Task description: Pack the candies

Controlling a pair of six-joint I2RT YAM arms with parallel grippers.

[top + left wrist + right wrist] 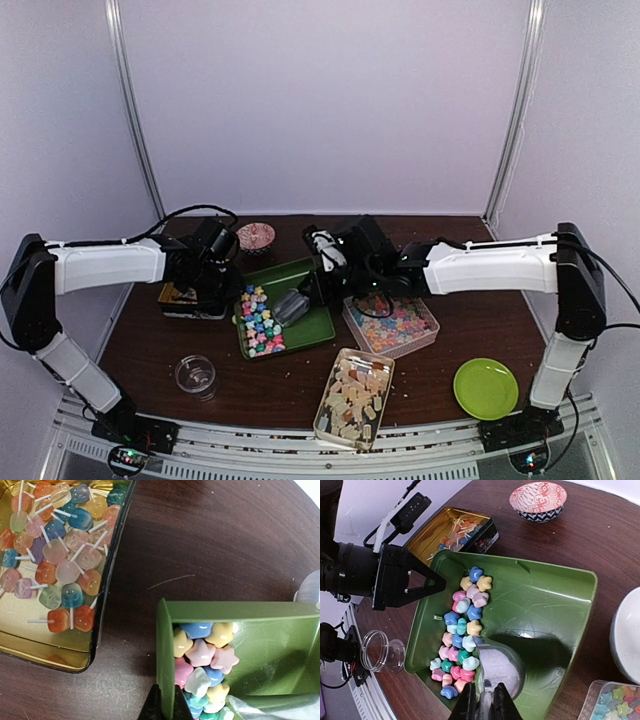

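Pastel star candies (462,630) lie heaped along the left side of a green tray (545,595), which is tilted. My left gripper (167,707) is shut on the tray's left rim (166,645), with the star candies (205,655) just inside the wall. My right gripper (485,702) is shut on the handle of a clear scoop (502,662), whose lip touches the pile. From above, the left gripper (232,292) and right gripper (318,285) flank the tray (315,325). Beige chunky candies fill a clear box (355,397) near the front.
A gold tin of lollipops (55,555) sits left of the tray. A clear box of star candies (392,325) stands to its right. A small glass jar (195,375) and a green plate (486,388) are near the front, and a patterned bowl (256,237) at the back.
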